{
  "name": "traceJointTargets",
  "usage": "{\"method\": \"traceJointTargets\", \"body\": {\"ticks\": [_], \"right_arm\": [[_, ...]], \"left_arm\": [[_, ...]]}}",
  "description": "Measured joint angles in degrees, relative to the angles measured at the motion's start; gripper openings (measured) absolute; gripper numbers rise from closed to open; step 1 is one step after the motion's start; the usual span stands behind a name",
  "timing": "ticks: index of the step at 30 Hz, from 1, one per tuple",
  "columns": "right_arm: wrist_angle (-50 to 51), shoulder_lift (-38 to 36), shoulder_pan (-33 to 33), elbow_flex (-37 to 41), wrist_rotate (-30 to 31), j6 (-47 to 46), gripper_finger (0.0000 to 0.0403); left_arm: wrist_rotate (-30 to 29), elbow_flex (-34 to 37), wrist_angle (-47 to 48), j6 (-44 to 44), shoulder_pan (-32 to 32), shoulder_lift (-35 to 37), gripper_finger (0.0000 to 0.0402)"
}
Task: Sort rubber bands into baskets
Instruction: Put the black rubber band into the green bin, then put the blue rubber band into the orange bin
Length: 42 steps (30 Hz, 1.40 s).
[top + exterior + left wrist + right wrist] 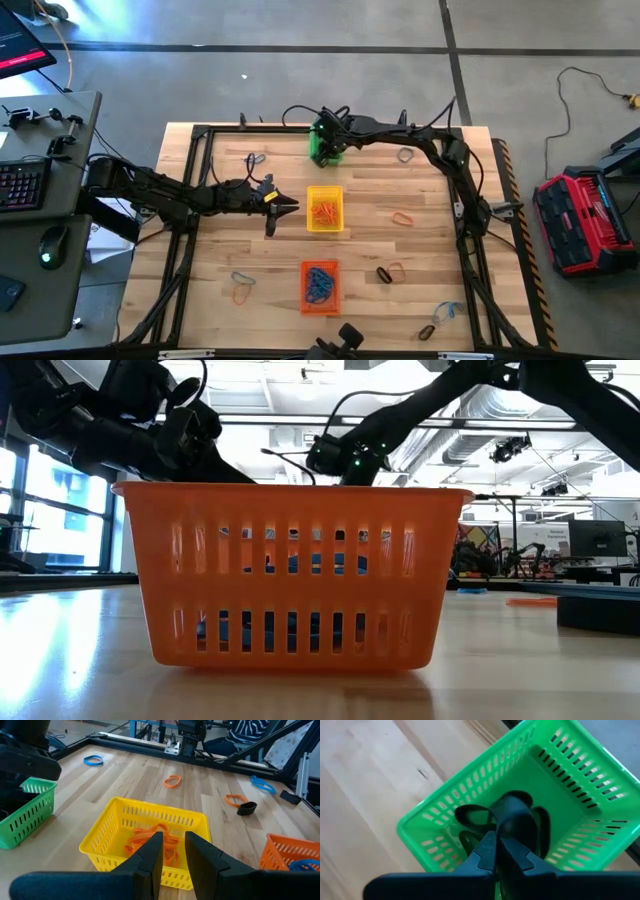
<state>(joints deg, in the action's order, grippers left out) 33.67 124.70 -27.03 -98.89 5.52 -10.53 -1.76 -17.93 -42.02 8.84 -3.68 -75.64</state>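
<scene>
Three baskets stand in a row down the table's middle: green point(325, 142) at the far side, yellow point(324, 209) in the middle, orange point(320, 287) nearest. My right gripper point(496, 851) hangs over the green basket point(560, 785), shut on a black rubber band point(514, 812). More black bands point(470, 816) lie on that basket's floor. My left gripper point(173, 854) stands open at the yellow basket's point(150, 820) left side, nothing between its fingers. Orange bands point(156, 841) lie in the yellow basket, blue ones point(320, 282) in the orange one. My right gripper pinches the black rubber band between its two fingertips, by one end of the loop point(506, 827). The fingers slant down from above into the green basket's opening. The rest of the loop sticks out beyond the fingertips; whether it touches the basket's floor I cannot tell.
Loose bands lie about the table: two bluish point(255, 158) point(405, 155) at the far side, orange point(402, 217) right of the yellow basket, black and orange point(390, 272) right of the orange basket, blue and orange point(242, 288) near left, blue point(447, 311) near right.
</scene>
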Motion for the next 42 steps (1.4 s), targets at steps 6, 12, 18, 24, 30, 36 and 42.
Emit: {"method": "traceJointTargets", "body": {"ticks": [6, 12, 18, 24, 30, 36, 42], "right_arm": [[1.48, 0.0, -0.39, 0.0, 0.0, -1.03, 0.0026], [1.66, 0.0, -0.37, 0.0, 0.02, -0.36, 0.0088], [1.65, -0.13, 0.45, -0.28, 1.48, 5.34, 0.013], [-0.86, -3.11, 3.53, 0.71, 8.32, 10.38, 0.0037], [-13.51, -11.33, 3.96, 11.63, 8.57, 9.09, 0.0006], [-24.13, -23.28, 4.4, 29.6, 9.79, 4.95, 0.0001], [-29.63, -35.46, 6.66, 43.16, 13.8, 1.12, 0.0]], "left_arm": [[0.0, 0.0, 0.05, 0.0, 0.0, 0.0, 0.0072], [0.0, 0.0, 0.15, 0.0, 0.0, 0.0, 0.0072], [0.0, 0.0, 0.17, -0.02, 0.0, 0.0, 0.0072], [0.0, 0.0, 0.54, -0.02, 0.02, 0.0, 0.0072], [-0.35, 0.0, 0.79, -0.02, 0.02, 0.0, 0.0072], [-2.75, 0.0, 1.11, 0.03, -0.35, 0.0, 0.0072], [-4.08, -1.22, 7.24, 3.09, -4.87, 0.11, 0.0055]]}}
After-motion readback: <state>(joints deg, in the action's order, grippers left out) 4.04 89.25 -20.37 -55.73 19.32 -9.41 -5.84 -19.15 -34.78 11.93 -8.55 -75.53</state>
